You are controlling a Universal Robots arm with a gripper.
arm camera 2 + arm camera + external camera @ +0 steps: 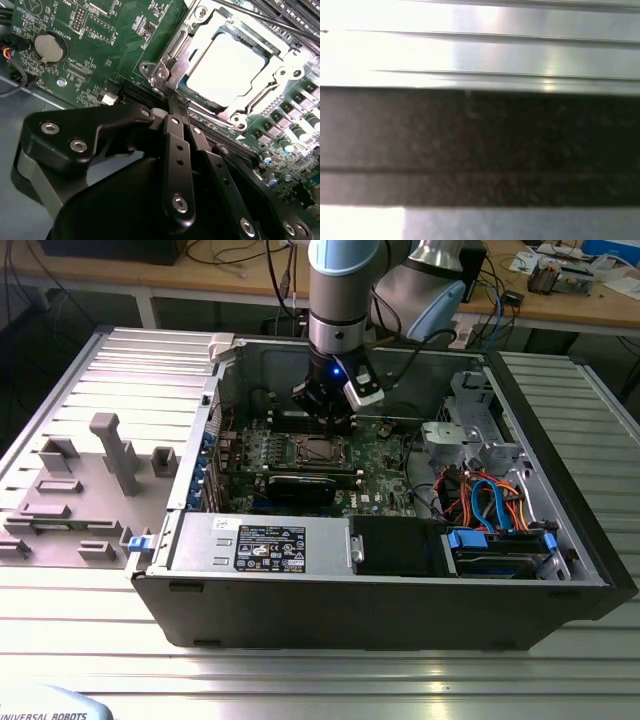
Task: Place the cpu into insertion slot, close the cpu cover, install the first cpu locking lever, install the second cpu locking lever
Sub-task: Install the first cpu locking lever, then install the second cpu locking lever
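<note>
Ribbed metal table (320, 680) under an open computer case (380, 610), cluttered benches behind; exterior view: arm reaching down into case, tool (328, 418) low over the motherboard, just above the insertion slot (318, 448). Second wrist view: cpu (225, 67) seated flat in slot, cpu cover (200, 47) lying down around it; tool (176, 107) fingers drawn together, tips at the socket's near edge, apparently on a thin locking lever there, grasp not certain. First wrist view: pale ribbed metal and a dark band.

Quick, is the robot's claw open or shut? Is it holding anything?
Gripper: fingers shut together, holding nothing, tips at the cpu cover edge.
</note>
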